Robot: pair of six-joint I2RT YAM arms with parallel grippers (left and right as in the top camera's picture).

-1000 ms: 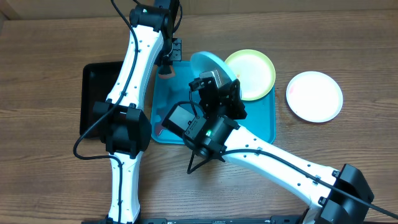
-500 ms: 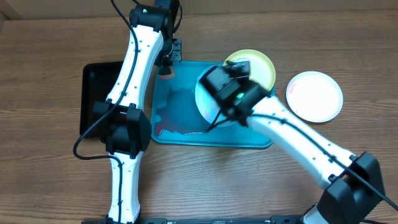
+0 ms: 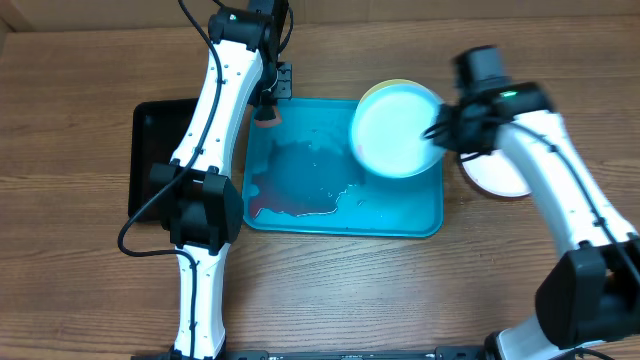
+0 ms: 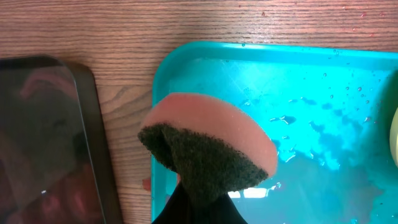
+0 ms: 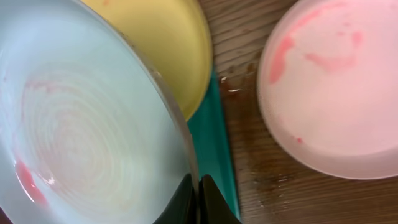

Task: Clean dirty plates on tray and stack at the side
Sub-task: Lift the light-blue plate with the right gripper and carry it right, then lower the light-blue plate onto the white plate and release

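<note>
Pinching the blue-rimmed plate [image 3: 393,130] at its right edge with the right gripper [image 5: 199,191], fingers pressed together on the rim. Holding it near level above the far right corner of the tray [image 3: 400,215], over the yellow plate [image 5: 165,43] lying in that corner. Faint red traces visible on the held plate's face in the right wrist view.

Next move, by judgement: out past the tray's right rim, toward the white plate [image 5: 336,81] lying on the wood just right of the tray, pink-smeared. No long axis to mind with a round plate; only face-up and centred over the 1 below. Right arm plainly nearer, already at that side.

Clamping the sponge [image 4: 211,146] in the left gripper [image 3: 266,104], squeezed shut on it, above the tray's far left corner, well apart from all 3 plates. Black tray [image 3: 155,160] left of the tray, bare.

Hard to tell:
- whether the held plate touches the yellow plate or hangs clear of it
- most of the yellow plate, covered from above
- part of the white plate, hidden under the right arm
- the left fingers, buried behind the sponge
</note>
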